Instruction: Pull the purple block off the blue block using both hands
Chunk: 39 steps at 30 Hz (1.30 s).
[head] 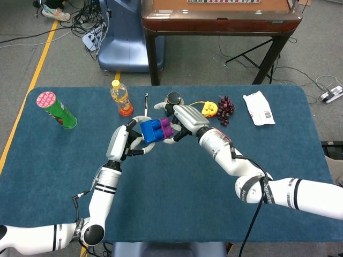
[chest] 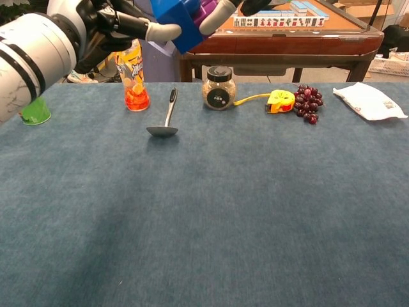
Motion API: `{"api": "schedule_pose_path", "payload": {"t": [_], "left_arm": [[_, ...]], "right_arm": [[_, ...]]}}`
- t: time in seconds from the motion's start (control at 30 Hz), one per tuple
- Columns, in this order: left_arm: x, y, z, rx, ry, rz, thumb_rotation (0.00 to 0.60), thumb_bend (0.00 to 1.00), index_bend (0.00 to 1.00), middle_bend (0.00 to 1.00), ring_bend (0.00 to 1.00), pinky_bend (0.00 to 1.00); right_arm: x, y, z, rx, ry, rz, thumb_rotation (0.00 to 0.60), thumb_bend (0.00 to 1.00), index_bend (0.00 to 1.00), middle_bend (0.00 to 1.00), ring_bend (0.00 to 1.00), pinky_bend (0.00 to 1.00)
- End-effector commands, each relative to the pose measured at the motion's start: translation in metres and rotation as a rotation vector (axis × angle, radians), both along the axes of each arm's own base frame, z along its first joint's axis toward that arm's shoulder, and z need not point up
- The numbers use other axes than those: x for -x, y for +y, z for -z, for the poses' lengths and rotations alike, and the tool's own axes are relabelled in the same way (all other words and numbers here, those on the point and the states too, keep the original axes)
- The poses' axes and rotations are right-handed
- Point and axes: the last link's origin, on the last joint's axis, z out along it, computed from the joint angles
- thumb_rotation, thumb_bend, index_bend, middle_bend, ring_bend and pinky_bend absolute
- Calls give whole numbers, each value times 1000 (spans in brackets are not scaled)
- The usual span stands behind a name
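Note:
A blue block (head: 150,130) with a purple block (head: 164,128) stuck to its right side is held in the air above the table's middle back. My left hand (head: 124,142) grips the blue block from the left. My right hand (head: 184,120) has its fingers around the purple block from the right. In the chest view the blue block (chest: 173,18) and the purple block (chest: 208,8) show at the top edge, with my left hand (chest: 118,25) beside them and my right hand (chest: 239,6) mostly cut off.
Behind the blocks on the blue table (head: 171,203) stand an orange drink bottle (head: 121,99), a ladle (chest: 165,119), a dark-lidded jar (chest: 218,88), a yellow tape measure (chest: 279,100), grapes (chest: 308,102) and a white packet (head: 259,109). A green can (head: 56,110) lies far left.

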Motion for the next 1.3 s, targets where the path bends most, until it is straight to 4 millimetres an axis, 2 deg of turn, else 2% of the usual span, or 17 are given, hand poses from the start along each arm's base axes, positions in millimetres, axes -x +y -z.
{"api": "schedule_pose_path", "payload": {"t": [0.03, 0.13, 0.4, 0.57, 0.83, 1.1, 1.3], "left_arm": [[1, 0, 0, 2, 0, -1, 600, 327, 562, 1000, 997, 1000], [2, 0, 1, 2, -4, 0, 600, 327, 562, 1000, 997, 1000], [3, 0, 1, 4, -13, -3, 600, 327, 562, 1000, 997, 1000], [3, 0, 0, 6, -15, 0, 600, 327, 562, 1000, 997, 1000], [4, 0, 1, 8, -13, -5, 600, 327, 562, 1000, 997, 1000], [5, 0, 2, 11, -18, -8, 600, 327, 562, 1000, 997, 1000], [7, 1, 3, 9, -11, -12, 600, 327, 564, 1000, 997, 1000]], "right_arm": [[0, 0, 1, -2, -3, 2, 600, 0, 181, 1000, 1000, 1000], [0, -1, 1, -6, -5, 3, 600, 0, 203, 1000, 1000, 1000], [1, -1, 2, -14, -27, 5, 600, 0, 399, 1000, 1000, 1000], [1, -2, 2, -18, -40, 4, 600, 0, 463, 1000, 1000, 1000], [5, -2, 1, -23, -44, 6, 600, 2, 511, 1000, 1000, 1000], [9, -3, 1, -11, -50, 12, 600, 94, 592, 1000, 1000, 1000], [12, -3, -1, -9, -56, 14, 600, 109, 604, 1000, 1000, 1000]]}}
